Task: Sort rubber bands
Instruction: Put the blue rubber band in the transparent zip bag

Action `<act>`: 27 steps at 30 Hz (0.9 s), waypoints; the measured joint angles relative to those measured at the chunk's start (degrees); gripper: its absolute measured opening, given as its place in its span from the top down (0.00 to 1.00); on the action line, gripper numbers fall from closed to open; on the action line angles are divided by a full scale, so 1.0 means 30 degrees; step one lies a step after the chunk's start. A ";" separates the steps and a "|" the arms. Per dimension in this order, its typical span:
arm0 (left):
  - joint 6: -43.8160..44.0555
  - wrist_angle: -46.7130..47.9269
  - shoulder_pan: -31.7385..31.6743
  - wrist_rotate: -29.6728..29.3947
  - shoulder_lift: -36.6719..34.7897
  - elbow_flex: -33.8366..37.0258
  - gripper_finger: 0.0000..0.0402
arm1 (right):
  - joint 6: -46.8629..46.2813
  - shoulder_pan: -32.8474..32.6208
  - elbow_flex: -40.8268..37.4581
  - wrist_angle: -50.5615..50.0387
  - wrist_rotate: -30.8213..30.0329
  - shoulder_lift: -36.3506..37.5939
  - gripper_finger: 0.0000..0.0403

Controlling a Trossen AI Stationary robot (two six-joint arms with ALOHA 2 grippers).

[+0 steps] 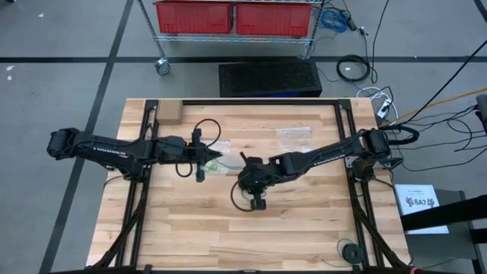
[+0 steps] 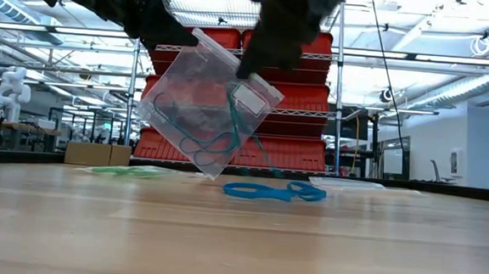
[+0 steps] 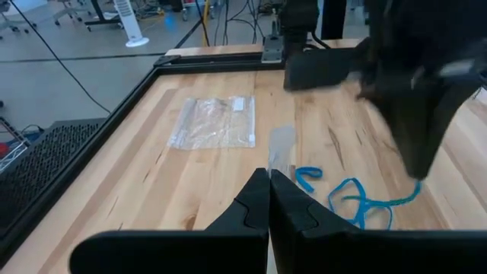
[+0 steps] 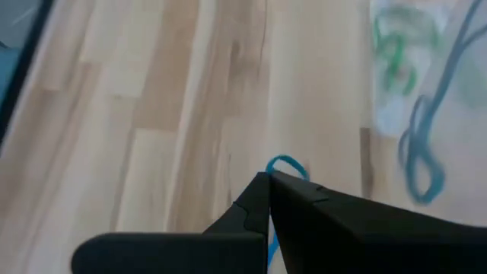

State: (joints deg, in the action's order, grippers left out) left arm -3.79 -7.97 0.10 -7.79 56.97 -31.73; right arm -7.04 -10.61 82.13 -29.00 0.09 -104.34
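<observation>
Mid-table (image 1: 304, 221), left pincer (image 3: 268, 176) pinches a lifted clear bag (image 2: 197, 109); right pincer (image 4: 268, 180) pinches a blue band (image 4: 283, 164).

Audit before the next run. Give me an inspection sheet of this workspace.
Surface: wooden table, mostly bare.
Job's things: blue bands loose on the table; teal bands inside the lifted bag; green bands in a flat bag farther back.
Clutter: spare bag, cardboard box, small black roll by the table's edge.
Grippers: left gripper shut on the lifted bag's edge; right gripper shut on a blue band.
Cables: loose leads on the floor right of the table.
Surroundings: wire rack with red bins behind the table.
</observation>
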 joint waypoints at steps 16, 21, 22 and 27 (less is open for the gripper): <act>-0.0408 0.0359 0.0007 0.1309 0.0000 0.0000 1.00 | 0.1802 -0.0022 0.8884 -0.7192 -0.3510 0.0038 1.00; -0.0566 -0.0207 0.0284 0.2504 0.0000 0.0000 1.00 | 0.2094 -0.0021 1.0948 -0.8223 -0.4195 0.0038 1.00; -0.0639 -0.0213 0.0310 0.2514 0.0000 0.0000 1.00 | 0.2102 -0.0015 1.1133 -0.8339 -0.4348 0.0045 1.00; -0.0867 -0.0216 0.0393 0.2512 0.0000 0.0000 1.00 | 0.1985 -0.0015 1.1509 -0.8803 -0.4694 0.0052 1.00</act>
State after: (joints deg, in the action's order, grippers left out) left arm -6.39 -8.62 1.28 -0.26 56.97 -31.73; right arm -1.08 -10.66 116.65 -55.41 -13.99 -104.18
